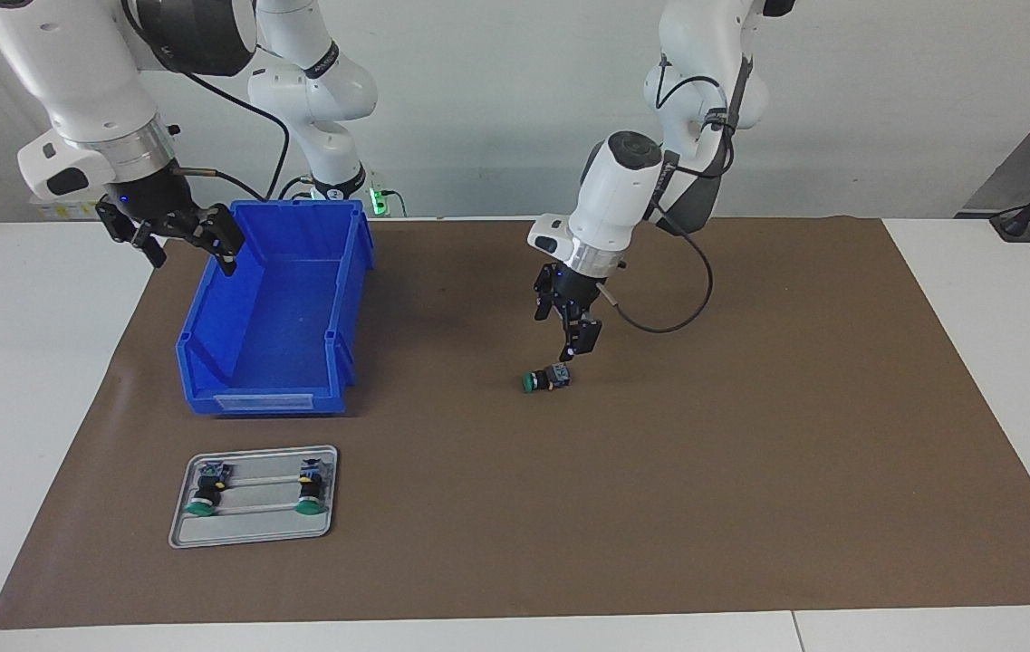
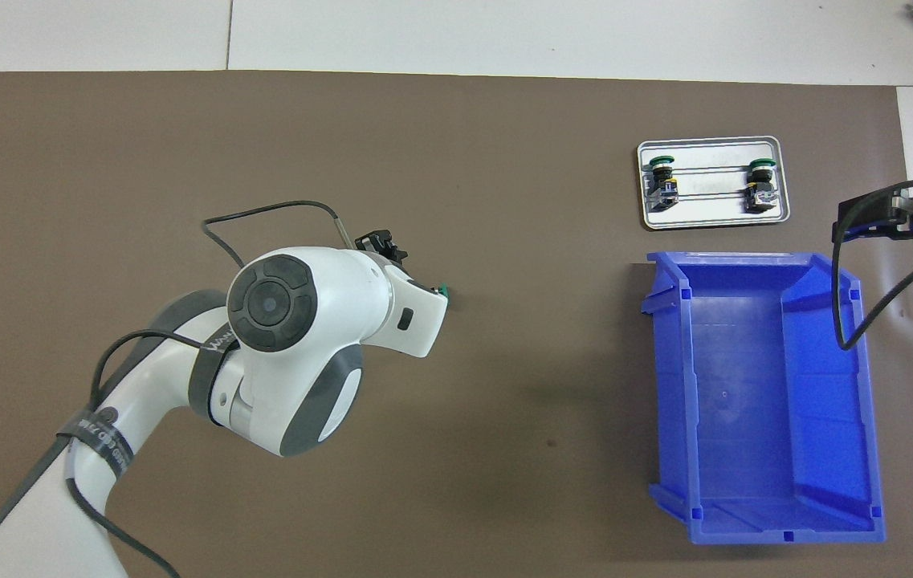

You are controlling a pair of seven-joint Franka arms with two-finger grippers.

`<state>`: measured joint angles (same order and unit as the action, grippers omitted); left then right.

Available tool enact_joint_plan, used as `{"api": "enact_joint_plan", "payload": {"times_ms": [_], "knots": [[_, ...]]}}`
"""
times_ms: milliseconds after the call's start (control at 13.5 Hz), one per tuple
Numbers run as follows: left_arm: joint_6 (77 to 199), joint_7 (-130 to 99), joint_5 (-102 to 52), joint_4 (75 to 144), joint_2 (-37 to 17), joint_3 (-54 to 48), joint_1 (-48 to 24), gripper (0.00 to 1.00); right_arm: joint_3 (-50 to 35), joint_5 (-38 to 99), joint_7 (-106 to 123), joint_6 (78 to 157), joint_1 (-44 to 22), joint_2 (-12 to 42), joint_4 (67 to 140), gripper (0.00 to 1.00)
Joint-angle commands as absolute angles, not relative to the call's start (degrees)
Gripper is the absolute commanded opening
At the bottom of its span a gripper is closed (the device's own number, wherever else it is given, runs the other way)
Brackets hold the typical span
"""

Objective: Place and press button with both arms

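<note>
The tray holds two buttons; a third button lies loose mid-mat. My left gripper hangs just above it, fingers apart, empty. I judge pickup pending: lower, close. The right gripper waits spread over the blue bin edge.

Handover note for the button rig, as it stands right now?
Left gripper: jaws open, empty, just above the loose button lying on its side on the brown mat, mid-table.
Right gripper: jaws open, empty, waiting over the blue bin's rim at its own end.
Blue bin: empty.
Grey tray: two more buttons, farther from the robots than the bin.
Done: nothing visibly placed or pressed.
Left: grasp the loose button, place it, press it.
</note>
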<state>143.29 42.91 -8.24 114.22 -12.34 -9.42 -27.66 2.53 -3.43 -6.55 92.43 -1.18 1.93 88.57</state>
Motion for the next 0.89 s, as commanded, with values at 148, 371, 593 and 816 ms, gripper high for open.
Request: {"api": "enact_joint_plan", "payload": {"times_ms": [148, 371, 593, 816], "knots": [[148.97, 44.38, -7.91, 113.55, -18.89, -8.09, -29.71, 1.00, 0.88, -2.74, -5.44, 90.54, -0.88, 0.96, 87.11, 1.00], [149.93, 44.30, -7.56, 112.59, -19.94, -8.09, -29.53, 1.00, 0.88, -1.14, -6.06, 89.74, -0.62, 1.14, 86.74, 1.00], [150.47, 44.03, -7.56, 112.50, -21.18, -8.09, -29.71, 1.00, 0.88, -1.14, -6.06, 90.44, -0.53, 0.88, 87.45, 1.00], [150.56, 43.42, -7.56, 112.76, -21.97, -8.09, -29.79, 1.00, 0.88, -1.14, -6.06, 90.62, -0.53, 0.70, 87.63, 1.00]]}}
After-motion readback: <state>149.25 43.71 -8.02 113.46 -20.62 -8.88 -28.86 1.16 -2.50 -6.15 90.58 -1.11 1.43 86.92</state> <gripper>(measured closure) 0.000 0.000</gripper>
